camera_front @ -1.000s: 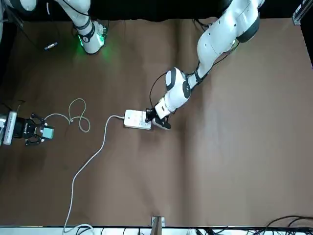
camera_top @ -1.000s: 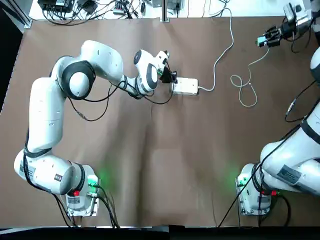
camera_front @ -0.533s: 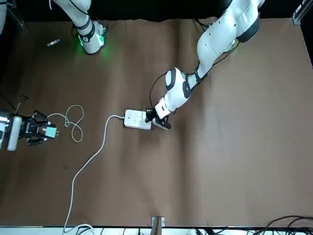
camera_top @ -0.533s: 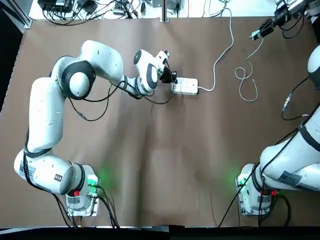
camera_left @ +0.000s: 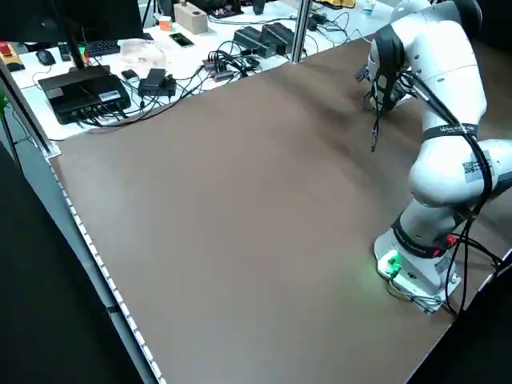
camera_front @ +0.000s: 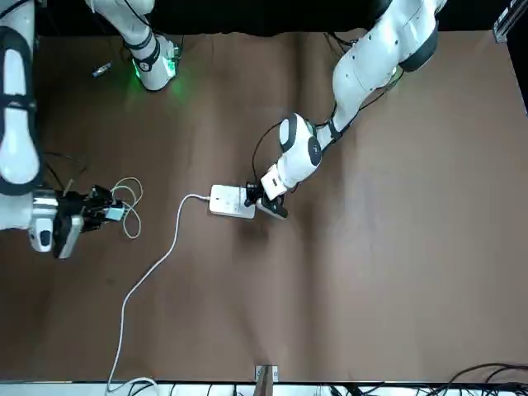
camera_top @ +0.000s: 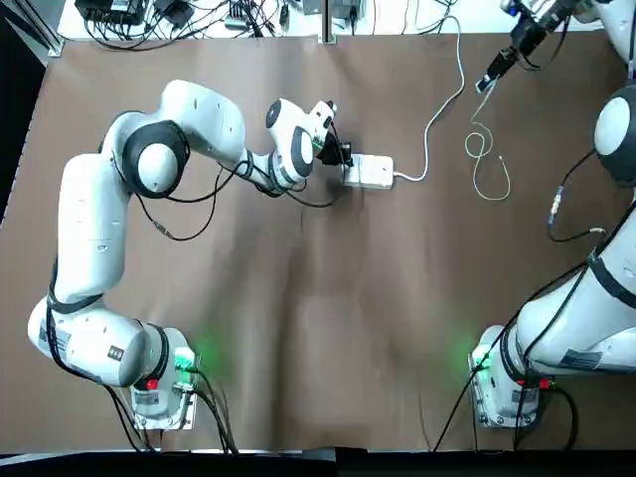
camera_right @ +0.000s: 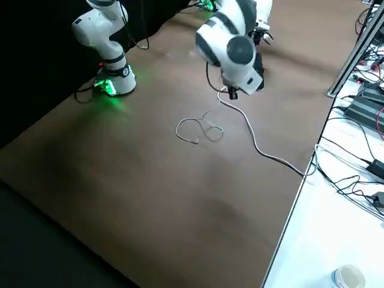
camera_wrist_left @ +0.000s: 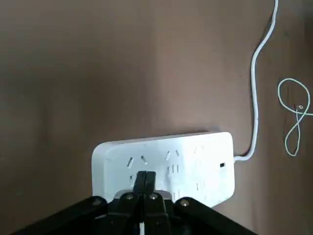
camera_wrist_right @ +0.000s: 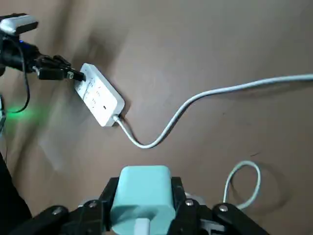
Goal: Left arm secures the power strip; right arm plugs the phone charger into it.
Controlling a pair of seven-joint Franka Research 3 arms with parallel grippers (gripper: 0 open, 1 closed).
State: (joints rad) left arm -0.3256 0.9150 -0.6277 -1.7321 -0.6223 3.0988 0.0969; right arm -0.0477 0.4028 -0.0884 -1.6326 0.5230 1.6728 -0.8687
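left claw [camera_top: 343, 156], fingers closed together, presses on the end of the power strip [camera_top: 369, 172] on the bench [camera_top: 298, 318]; right claw [camera_wrist_right: 142, 215], raised well apart, grips the phone charger [camera_wrist_right: 143, 194].

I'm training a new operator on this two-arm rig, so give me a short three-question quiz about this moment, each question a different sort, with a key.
1. True or false: the phone charger is already plugged into the power strip.
2. Which gripper holds the charger?
A. left gripper
B. right gripper
C. neither
3. Fill in: the left gripper's closed fingers press down on one ____ of the power strip.

Key
1. False: the charger is held above the table, well apart from the strip.
2. B.
3. End, the one opposite its thick white cord.
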